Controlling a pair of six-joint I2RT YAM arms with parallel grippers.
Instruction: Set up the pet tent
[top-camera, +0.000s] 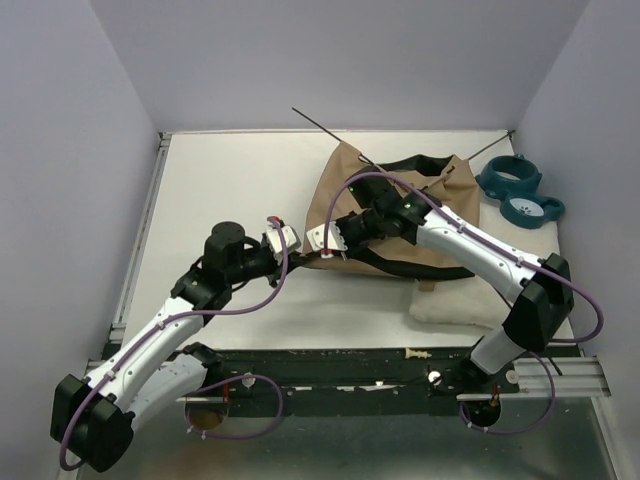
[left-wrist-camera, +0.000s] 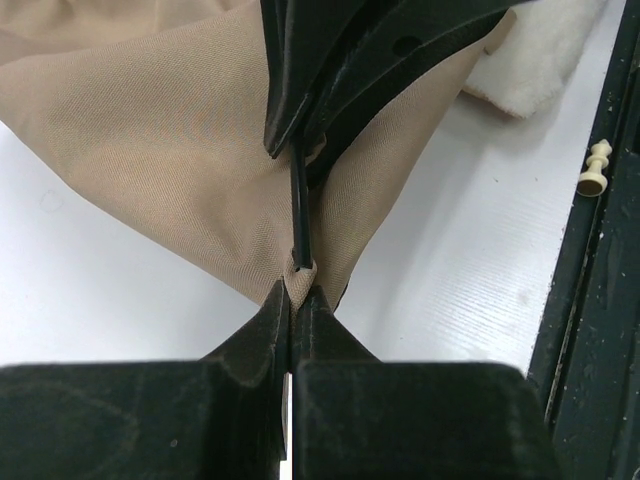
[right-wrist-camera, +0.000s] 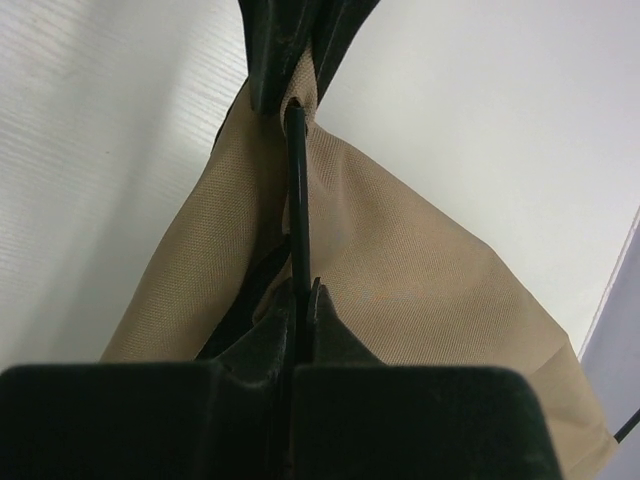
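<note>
The left gripper (left-wrist-camera: 290, 298) is clenched on a corner of the pet tent (top-camera: 340, 185). Its two fingertips are pressed together, with the tan fabric pinched to a point between them. Right at those tips the end of a thin black pole (left-wrist-camera: 298, 215) meets the cloth (whether it sits inside a pocket there I cannot tell). A little way up that pole the right gripper (right-wrist-camera: 302, 295) is closed tight on it, fingers facing the left ones. The two grippers stand nose to nose, with only a short bare stretch of pole between them.

From the pinched corner the fabric spreads out slack toward the far right of the table (top-camera: 230, 180). There the tent lies collapsed in a loose tan heap, with black trim along its near side. That near side touches the white fluffy cushion (top-camera: 450, 302). Two thin pole ends poke out past the heap's far edge, one to the left and one to the right. The teal bowl stand (top-camera: 520, 195) sits just beside the tent's far right corner. A small cream peg (left-wrist-camera: 594, 172) lies at the table's near edge.
</note>
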